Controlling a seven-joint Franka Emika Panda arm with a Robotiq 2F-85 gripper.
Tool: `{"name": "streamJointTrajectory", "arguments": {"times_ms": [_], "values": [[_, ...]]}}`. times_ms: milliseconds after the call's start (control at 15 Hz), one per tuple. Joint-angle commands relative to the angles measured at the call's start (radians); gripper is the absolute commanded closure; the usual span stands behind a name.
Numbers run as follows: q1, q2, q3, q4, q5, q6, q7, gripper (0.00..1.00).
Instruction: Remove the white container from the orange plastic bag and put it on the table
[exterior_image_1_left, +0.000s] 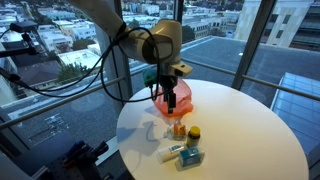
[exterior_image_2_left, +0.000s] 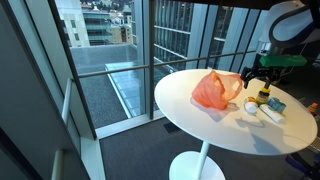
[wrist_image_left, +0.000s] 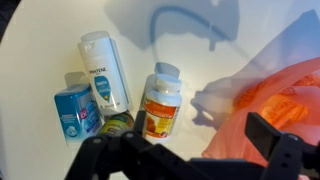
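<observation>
End effector (wrist_image_left: 185, 158): fingers apart, holding nothing. Whitish stubby container with orange label (wrist_image_left: 160, 100) lies on its side on the round white table (wrist_image_left: 40, 60). It is outside the crinkled translucent orange plastic bag (wrist_image_left: 275, 90), just beside its edge, ahead between the fingers. Judged: removal apparently complete.

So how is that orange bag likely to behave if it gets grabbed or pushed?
The orange plastic bag looks thin and crinkled, so it will probably be floppy and collapse under a grasp. It appears translucent and light, so a push would likely slide or crumple it on the smooth table. Its contents aren't visible, so its weight is uncertain.
</observation>
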Motion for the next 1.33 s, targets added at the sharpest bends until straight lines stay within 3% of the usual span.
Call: {"name": "streamJointTrajectory", "arguments": {"times_ms": [0, 667, 1267], "values": [[-0.019, -0.092, 0.018, -0.007, 0.016, -0.104, -0.173, 0.0], [-0.037, -0.306, 0.032, 0.045, 0.017, -0.454, -0.515, 0.0], [-0.035, -0.413, 0.054, 0.055, 0.016, -0.501, -0.551, 0.0]]}}
